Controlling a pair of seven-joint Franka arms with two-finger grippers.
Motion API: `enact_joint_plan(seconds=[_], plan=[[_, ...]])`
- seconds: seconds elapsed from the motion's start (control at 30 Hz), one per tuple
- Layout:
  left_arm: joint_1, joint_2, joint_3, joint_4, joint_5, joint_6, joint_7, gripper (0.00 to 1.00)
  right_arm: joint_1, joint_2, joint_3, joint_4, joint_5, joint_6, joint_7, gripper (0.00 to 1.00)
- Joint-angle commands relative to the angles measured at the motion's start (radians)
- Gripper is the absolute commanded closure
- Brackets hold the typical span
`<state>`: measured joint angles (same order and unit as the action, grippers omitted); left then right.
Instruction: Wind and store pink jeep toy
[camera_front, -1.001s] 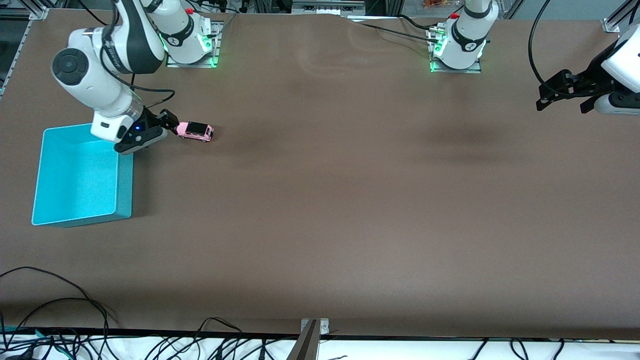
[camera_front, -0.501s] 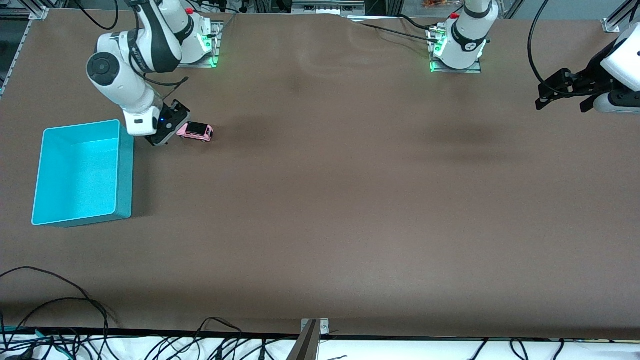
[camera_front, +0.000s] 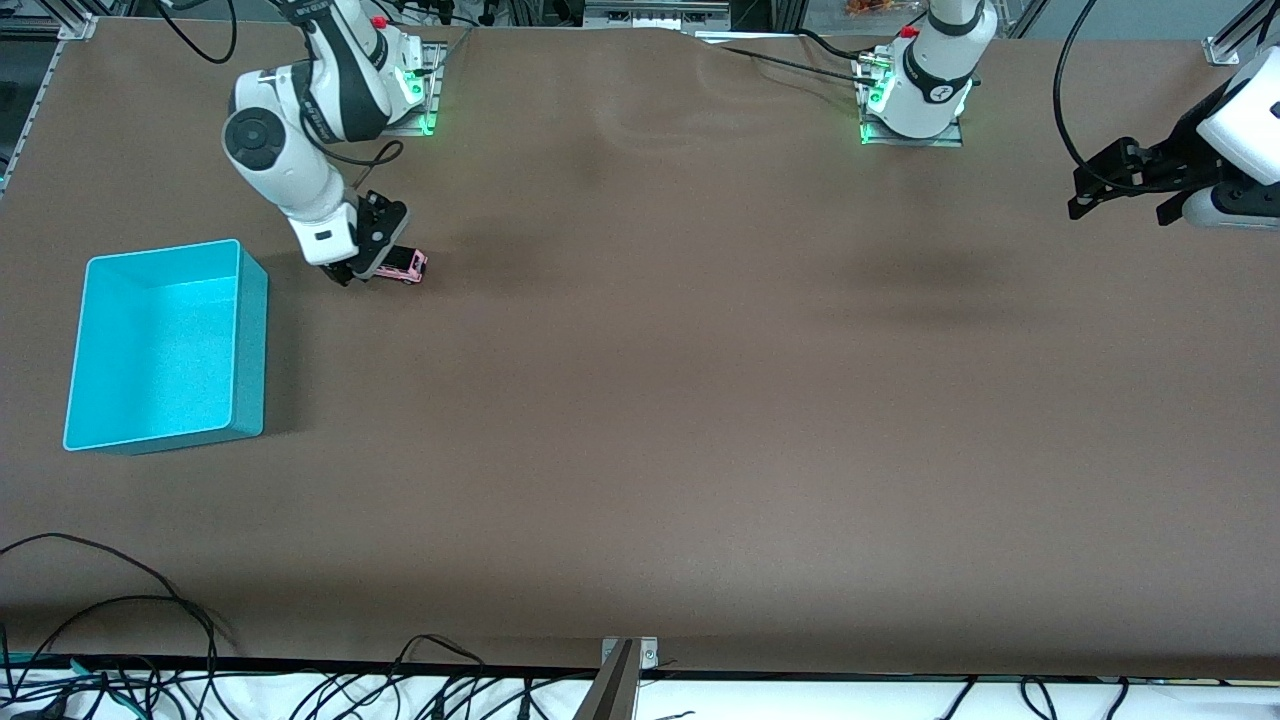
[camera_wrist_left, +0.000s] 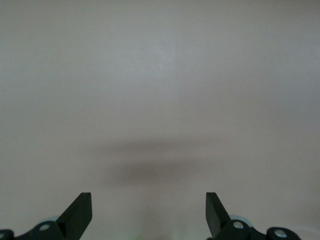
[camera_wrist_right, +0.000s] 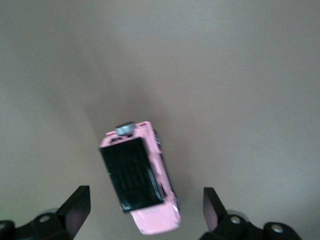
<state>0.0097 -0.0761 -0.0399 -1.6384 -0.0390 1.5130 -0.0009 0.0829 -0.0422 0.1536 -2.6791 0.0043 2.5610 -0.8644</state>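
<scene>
The right gripper (camera_front: 362, 262) hung over the pink jeep toy (camera_front: 402, 266) with its fingers (camera_wrist_right: 75, 207) spread wide on each side of the car, not touching it. The toy (black roof up) sat on the brown desk (camera_front: 660, 400), near the blue bin (camera_front: 250, 345). The left gripper (camera_front: 1120, 190) waited up over its end of the desk, fingers wide apart, holding nothing.

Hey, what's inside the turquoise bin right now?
Nothing shows inside the turquoise bin: only its bare floor. The pink jeep toy sits on the table beside it, under the right gripper.
</scene>
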Motion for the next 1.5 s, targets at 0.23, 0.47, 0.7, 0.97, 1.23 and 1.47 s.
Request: enact_joint_plan(seconds=[0.23, 0.47, 0.7, 0.97, 1.23, 1.47], plan=[[-0.016, 0.013, 0.005, 0.015, 0.005, -0.013, -0.014, 0.0, 0.0, 0.022, 0.057, -0.05, -0.004, 0.125, -0.108, 0.0], [-0.011, 0.022, 0.006, 0.015, 0.005, -0.011, -0.014, 0.0, -0.003, 0.031, 0.057, -0.082, -0.003, 0.171, -0.136, 0.0], [-0.011, 0.036, 0.011, 0.028, 0.045, -0.004, -0.01, 0.0, -0.003, 0.039, 0.057, -0.101, -0.004, 0.202, -0.137, 0.0], [-0.011, 0.048, 0.011, 0.048, 0.045, -0.004, -0.014, 0.0, -0.011, 0.047, 0.054, -0.101, -0.003, 0.228, -0.223, 0.0], [-0.011, 0.082, 0.012, 0.084, 0.047, -0.002, -0.017, 0.0, -0.012, 0.081, 0.052, -0.102, -0.001, 0.263, -0.229, 0.0], [0.01, 0.094, 0.015, 0.115, 0.047, -0.002, -0.019, 0.0, -0.014, 0.087, 0.05, -0.113, 0.002, 0.266, -0.223, 0.03]])
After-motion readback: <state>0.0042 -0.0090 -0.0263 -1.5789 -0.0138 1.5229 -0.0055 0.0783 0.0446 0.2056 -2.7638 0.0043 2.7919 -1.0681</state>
